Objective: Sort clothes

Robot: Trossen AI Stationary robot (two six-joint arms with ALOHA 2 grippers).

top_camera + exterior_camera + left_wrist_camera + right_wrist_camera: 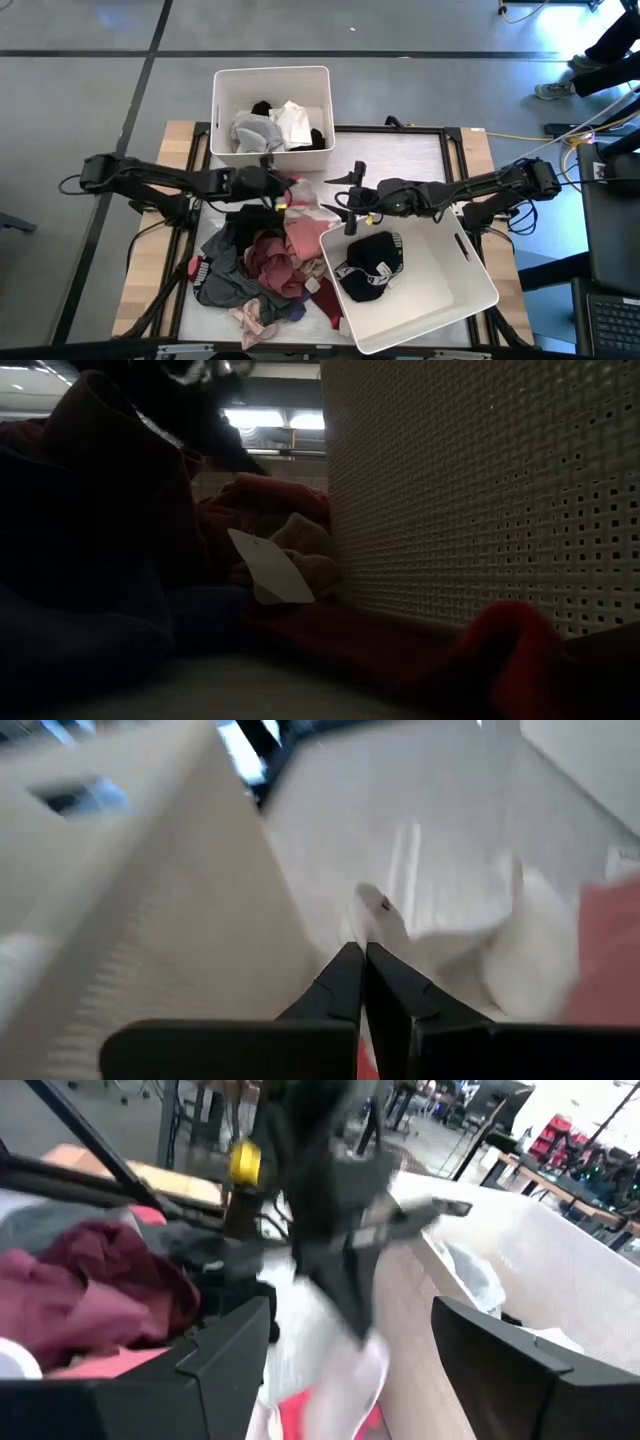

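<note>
**Grippers meet over the pile between two bins**

Fingers of the left gripper (283, 193) are pressed together on a white garment (450, 935), which the left wrist view shows trailing from the tips. In the high view this gripper sits just in front of the near wall of the far bin (225, 80), at about 12 o'clock from the clothes pile (262, 262). From the right wrist view the same gripper hangs ahead with the white cloth drooping beneath it.

The right gripper (345, 208) has its fingers spread wide and holds nothing; the right wrist view shows a broad gap between the two dark fingers (225, 1355). It hovers at the near bin's (470, 285) far-left corner, at roughly 3 o'clock from the left gripper and close beside it.

The clothes pile lies on the table (420, 160) at about 6 o'clock from the left gripper, a heap of maroon, pink, black and grey pieces, its right edge touching the near bin's left wall. Inside the far bin lie a grey garment (255, 133), a white one and something black. Inside the near bin lies a black garment with a white patterned band (368, 268).

From table height, a perforated bin wall (480, 490) fills the right side, with dark and red fabric against its base and a white tag (268, 568) lying among the clothes.
</note>
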